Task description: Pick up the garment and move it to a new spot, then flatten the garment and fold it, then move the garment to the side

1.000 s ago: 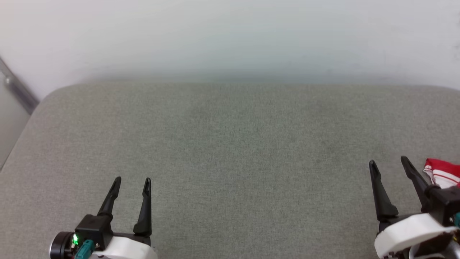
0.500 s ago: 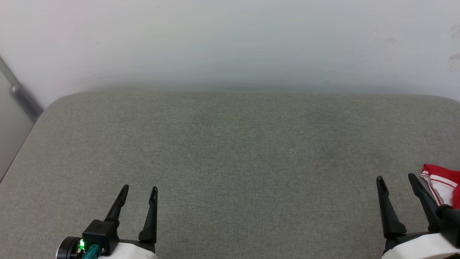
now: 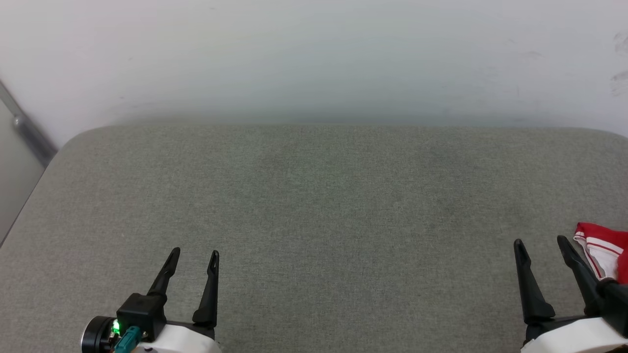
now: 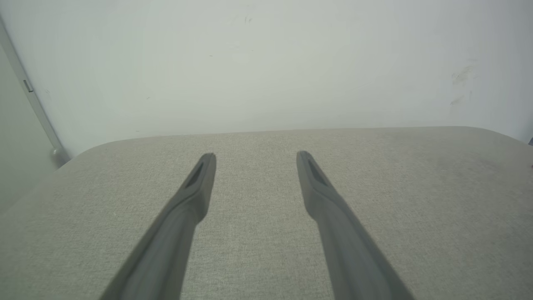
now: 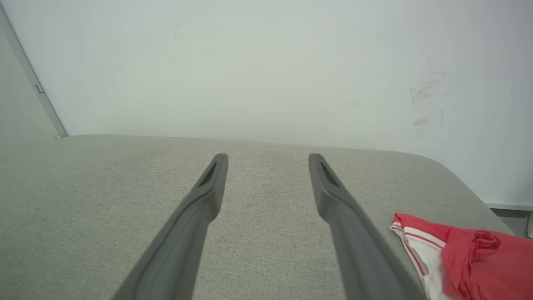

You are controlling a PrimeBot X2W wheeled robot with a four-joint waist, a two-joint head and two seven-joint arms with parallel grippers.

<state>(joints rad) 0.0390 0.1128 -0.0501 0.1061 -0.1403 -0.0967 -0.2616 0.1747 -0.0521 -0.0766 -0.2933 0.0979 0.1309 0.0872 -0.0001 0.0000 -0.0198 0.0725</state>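
The garment (image 3: 606,250) is a red and white bundle with a striped trim, lying at the right edge of the grey cushioned surface (image 3: 324,206); most of it is cut off by the head view's edge. In the right wrist view the garment (image 5: 466,254) lies just right of my right finger, apart from it. My right gripper (image 3: 538,241) hovers open just left of the garment, nothing between its fingers. At the lower left my left gripper (image 3: 195,252) stands open and empty over bare fabric. Both wrist views show spread fingers: the left gripper (image 4: 255,155), the right gripper (image 5: 270,156).
A white wall (image 3: 314,59) rises right behind the surface's rounded far edge. A grey metal strip (image 3: 27,132) runs down the wall at the far left corner. The wide grey surface stretches between the two grippers.
The head camera tilted, so the whole picture shifted downward during the first half second. Since then the left gripper crept slightly right; the right gripper and garment stayed put.
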